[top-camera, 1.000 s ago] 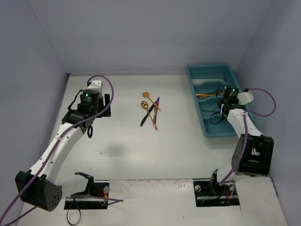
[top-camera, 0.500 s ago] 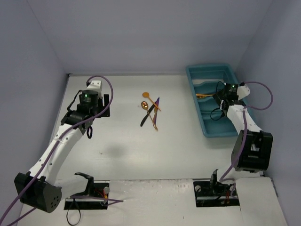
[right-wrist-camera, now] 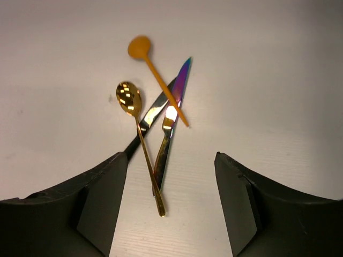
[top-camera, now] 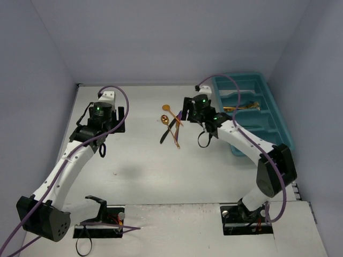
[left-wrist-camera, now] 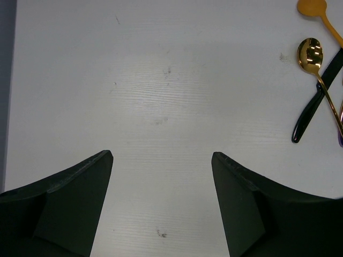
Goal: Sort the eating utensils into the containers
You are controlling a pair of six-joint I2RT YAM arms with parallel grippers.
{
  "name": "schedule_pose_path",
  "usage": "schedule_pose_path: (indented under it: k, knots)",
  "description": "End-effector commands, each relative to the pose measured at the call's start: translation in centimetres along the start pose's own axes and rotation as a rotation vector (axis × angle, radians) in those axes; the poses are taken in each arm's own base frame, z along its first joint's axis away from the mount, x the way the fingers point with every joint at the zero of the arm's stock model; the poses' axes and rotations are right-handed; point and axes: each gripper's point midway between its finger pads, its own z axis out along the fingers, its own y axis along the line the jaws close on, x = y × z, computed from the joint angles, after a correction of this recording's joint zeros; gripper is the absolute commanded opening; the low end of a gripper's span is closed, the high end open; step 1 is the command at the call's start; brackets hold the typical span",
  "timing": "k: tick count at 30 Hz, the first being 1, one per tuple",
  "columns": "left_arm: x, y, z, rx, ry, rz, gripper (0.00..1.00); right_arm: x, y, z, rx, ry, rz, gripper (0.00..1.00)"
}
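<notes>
A small pile of eating utensils [top-camera: 171, 126] lies mid-table. In it are a gold spoon [right-wrist-camera: 129, 99], an orange spoon [right-wrist-camera: 141, 48], a purple-iridescent knife [right-wrist-camera: 177, 93] and a black knife [right-wrist-camera: 151, 114], all crossing one another. My right gripper [right-wrist-camera: 170, 156] hovers open just right of the pile [top-camera: 187, 114], with the handle ends of the gold spoon and the iridescent knife showing between its jaws. The teal tray [top-camera: 234, 150] stands at the far right, and a gold utensil [top-camera: 242, 107] lies in one of its containers. My left gripper [left-wrist-camera: 162, 154] is open over bare table, left of the pile [top-camera: 119, 120].
The grey walls close in the table on the left, the back and the right. The tray sits against the right wall. Both arm bases and their cables [top-camera: 102, 225] occupy the near edge. In the left wrist view, the gold spoon [left-wrist-camera: 311, 51] and black knife [left-wrist-camera: 311, 115] sit at the far right.
My right gripper has opened, left the tray and swung left to the utensil pile. The gold utensil stays in the tray. The left arm has barely moved.
</notes>
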Motion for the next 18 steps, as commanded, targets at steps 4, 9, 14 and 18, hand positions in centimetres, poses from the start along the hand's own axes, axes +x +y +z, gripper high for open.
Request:
schedule_pose_path:
  k: [4,9,14,18]
  knots:
    - [-1.9,0.7,-0.5,-0.024,-0.073,-0.016,0.73,6.2,2.6,4.8,0.074,0.104,-0.110,0.63]
    - [-2.0,0.6,-0.6,-0.020,-0.076,-0.017,0.73,7.8,2.8,6.8,0.095,0.135,-0.114,0.62]
    - [-1.9,0.6,-0.5,-0.016,-0.072,-0.015,0.73,9.2,2.4,8.7,0.138,0.154,-0.117,0.58]
    - [-1.9,0.6,-0.5,-0.015,-0.072,-0.015,0.73,9.7,1.6,9.6,0.189,0.145,-0.104,0.54]
